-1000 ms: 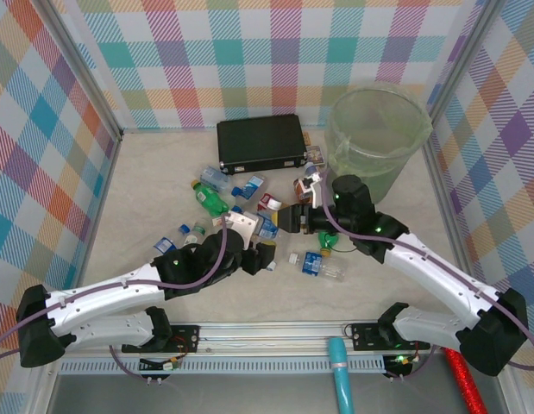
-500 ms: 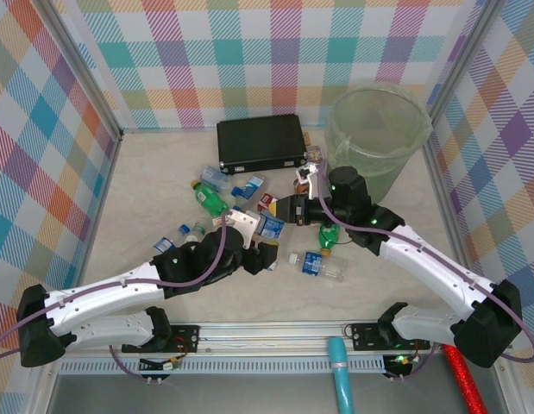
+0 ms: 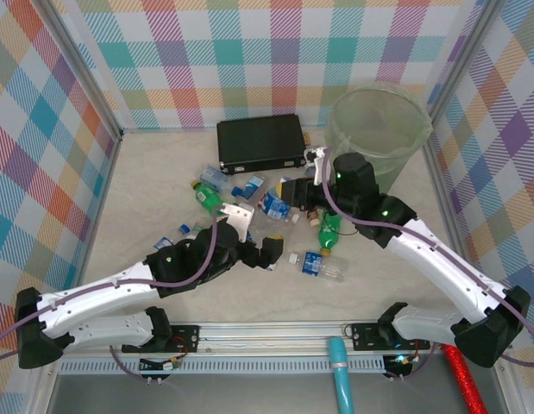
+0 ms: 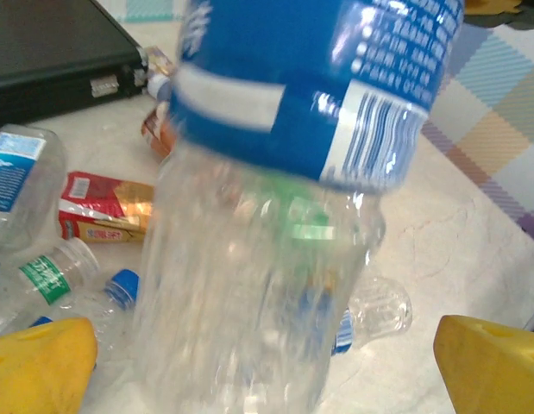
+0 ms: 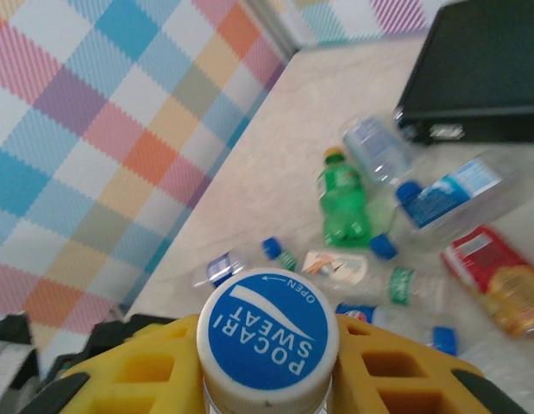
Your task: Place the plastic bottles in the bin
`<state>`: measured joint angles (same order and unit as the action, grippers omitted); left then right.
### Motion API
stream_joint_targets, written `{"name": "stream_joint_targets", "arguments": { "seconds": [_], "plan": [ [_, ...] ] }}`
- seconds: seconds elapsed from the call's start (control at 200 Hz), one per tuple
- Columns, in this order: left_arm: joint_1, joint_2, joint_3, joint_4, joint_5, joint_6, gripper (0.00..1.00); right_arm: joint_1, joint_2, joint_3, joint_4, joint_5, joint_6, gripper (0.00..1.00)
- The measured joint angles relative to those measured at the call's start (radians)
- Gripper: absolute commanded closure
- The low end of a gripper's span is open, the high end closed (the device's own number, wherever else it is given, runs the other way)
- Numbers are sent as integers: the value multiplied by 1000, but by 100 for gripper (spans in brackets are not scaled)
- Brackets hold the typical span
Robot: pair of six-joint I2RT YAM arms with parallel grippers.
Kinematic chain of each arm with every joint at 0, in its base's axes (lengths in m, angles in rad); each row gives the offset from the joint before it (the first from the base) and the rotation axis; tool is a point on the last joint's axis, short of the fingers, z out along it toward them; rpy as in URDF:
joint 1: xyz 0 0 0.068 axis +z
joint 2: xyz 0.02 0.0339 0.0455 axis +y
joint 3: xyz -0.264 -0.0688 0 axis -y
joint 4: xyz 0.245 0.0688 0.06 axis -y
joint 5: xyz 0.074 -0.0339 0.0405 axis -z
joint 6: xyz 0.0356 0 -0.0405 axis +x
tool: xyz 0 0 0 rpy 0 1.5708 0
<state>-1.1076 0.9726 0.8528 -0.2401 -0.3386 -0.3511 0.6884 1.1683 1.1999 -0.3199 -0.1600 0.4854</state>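
My right gripper (image 3: pixel 292 191) (image 5: pixel 268 345) is shut on the blue-and-white cap of a clear plastic bottle (image 3: pixel 273 206) (image 5: pixel 268 328) with a blue label, held off the table. That bottle (image 4: pixel 275 216) hangs blurred between my left gripper's yellow fingers (image 4: pixel 38 366), which stand wide apart and clear of it. My left gripper (image 3: pixel 268 250) (image 4: pixel 267 362) is open, just below and left of the right one. Several more plastic bottles lie on the table, among them a green one (image 3: pixel 210 198) (image 5: pixel 342 203). The pale-green bin (image 3: pixel 338 129) stands at the back right.
A flat black case (image 3: pixel 260 142) (image 4: pixel 51 52) lies at the back, left of the bin. A green bottle (image 3: pixel 329 231) and a blue-labelled one (image 3: pixel 323 266) lie under the right arm. A red-labelled bottle (image 4: pixel 103 207) lies near the case. Checked walls close in three sides.
The right gripper closed on the bottle's cap and carried it up and back. The left gripper's jaws opened and let the bottle go.
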Motion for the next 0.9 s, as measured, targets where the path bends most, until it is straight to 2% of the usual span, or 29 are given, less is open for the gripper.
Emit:
{"name": "stream_joint_targets", "arguments": {
  "seconds": [0.275, 0.4, 0.68, 0.9],
  "plan": [
    [-1, -127, 46, -90, -203, -23, 0, -45, -25, 174, -102, 257, -172, 75],
    [-1, -171, 47, -109, -259, -27, 0, -87, -22, 269, -111, 352, -257, 74],
    [-1, -218, 32, -139, -292, -53, 0, -265, 72, 465, -86, 484, -391, 75],
    [-1, -236, 19, -159, -293, -68, 0, -393, 214, 504, -35, 521, -449, 75]
  ]
}}
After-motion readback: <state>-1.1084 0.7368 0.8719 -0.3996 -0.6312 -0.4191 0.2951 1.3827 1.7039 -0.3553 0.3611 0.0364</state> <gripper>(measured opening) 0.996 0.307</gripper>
